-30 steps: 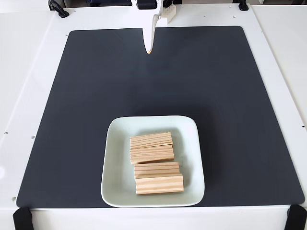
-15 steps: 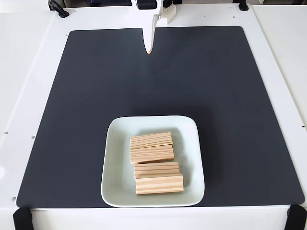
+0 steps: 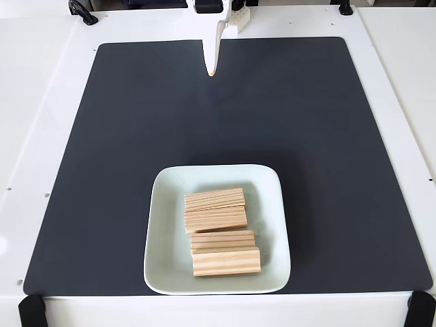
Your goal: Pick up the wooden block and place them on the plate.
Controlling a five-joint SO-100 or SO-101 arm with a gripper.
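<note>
While the white worktop (image 3: 48, 102) carries a dark mat (image 3: 136, 136), the plate (image 3: 167, 235) near its front edge holds four wooden blocks (image 3: 215, 199) side by side; the tool (image 3: 212, 68), pressed together, hangs empty at the far edge.

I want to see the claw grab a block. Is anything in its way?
Nothing visible. Between the claw at the top of the fixed view and the four wooden blocks lies bare black mat. The blocks already sit on the plate.
</note>
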